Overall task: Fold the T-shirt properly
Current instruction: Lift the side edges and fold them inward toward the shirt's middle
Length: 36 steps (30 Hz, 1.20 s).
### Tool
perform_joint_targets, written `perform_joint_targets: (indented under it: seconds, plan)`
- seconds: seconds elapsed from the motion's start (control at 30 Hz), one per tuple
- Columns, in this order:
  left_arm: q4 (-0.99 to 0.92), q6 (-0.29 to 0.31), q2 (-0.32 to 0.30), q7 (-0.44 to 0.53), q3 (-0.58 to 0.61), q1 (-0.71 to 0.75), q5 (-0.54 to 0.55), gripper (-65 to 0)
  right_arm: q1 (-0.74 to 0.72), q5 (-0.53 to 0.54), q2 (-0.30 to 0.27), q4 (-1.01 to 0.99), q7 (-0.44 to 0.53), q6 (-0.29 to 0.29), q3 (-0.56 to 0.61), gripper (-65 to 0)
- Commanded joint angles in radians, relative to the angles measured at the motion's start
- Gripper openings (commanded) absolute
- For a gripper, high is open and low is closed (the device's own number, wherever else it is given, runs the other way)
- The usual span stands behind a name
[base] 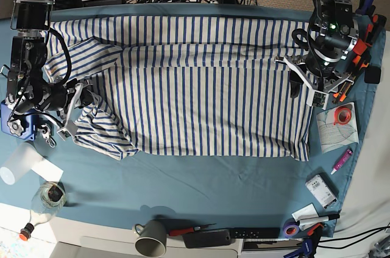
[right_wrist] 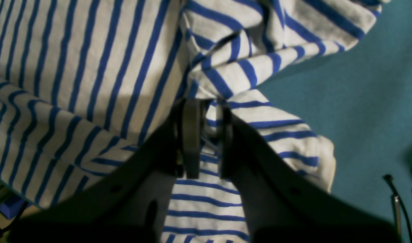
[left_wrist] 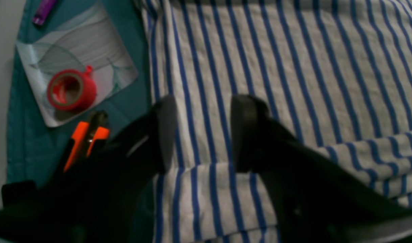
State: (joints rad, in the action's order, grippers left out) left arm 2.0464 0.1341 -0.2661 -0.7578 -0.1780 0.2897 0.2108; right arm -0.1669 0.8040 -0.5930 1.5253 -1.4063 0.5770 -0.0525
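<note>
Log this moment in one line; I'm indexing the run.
left end effector: open above shirt | right end effector: slightly open, at shirt | shirt: spread, creased

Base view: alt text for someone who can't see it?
A striped T-shirt lies spread on a teal cloth, its edge on the left side bunched near one robot arm's jaws. A second arm's open jaws are over the opposite side, beside red tape.

Moderate, fairly even light is falling across the base view, while both wrist views are looking dimmer, the left one greyer. In those two, the nearby dark pincer parts are blurring out of focus while the striped cloth [left_wrist: 313, 77] beyond is staying reasonably crisp; a clear packet [left_wrist: 114, 44] is catching pale glare.
</note>
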Motion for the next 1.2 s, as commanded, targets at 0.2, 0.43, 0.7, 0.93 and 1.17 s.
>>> perform_joint_targets:
  seconds: [0.2,0.43,0.7,0.93,1.17]
  plan:
    - [0.016,-0.003,-0.006,0.051,-0.005,-0.01,-0.021,-37.9,-0.085,-0.04,-0.019,0.019,0.01,-0.008,-0.136,-55.7]
    - [-0.016,-0.009,-0.006,0.09,-0.005,-0.089,-0.036,-37.9,-0.127,-0.046,-0.019,0.019,0.052,-0.009,-0.306,-55.7]
    - [-0.283,-0.009,-0.011,0.075,-0.005,-0.299,-0.035,-37.9,-0.127,-0.11,-0.019,0.018,0.072,-0.009,-0.315,-55.7]
    - [-0.371,-0.003,-0.018,0.071,0.034,-0.414,-0.035,-37.9,-0.127,-0.192,-0.019,-0.013,0.128,-0.028,-0.315,-55.7]
    - [-0.597,-0.021,-0.019,0.069,0.177,-0.571,-0.131,-37.9,-0.127,-0.191,-0.019,-0.138,0.151,-0.032,-0.315,-50.3]
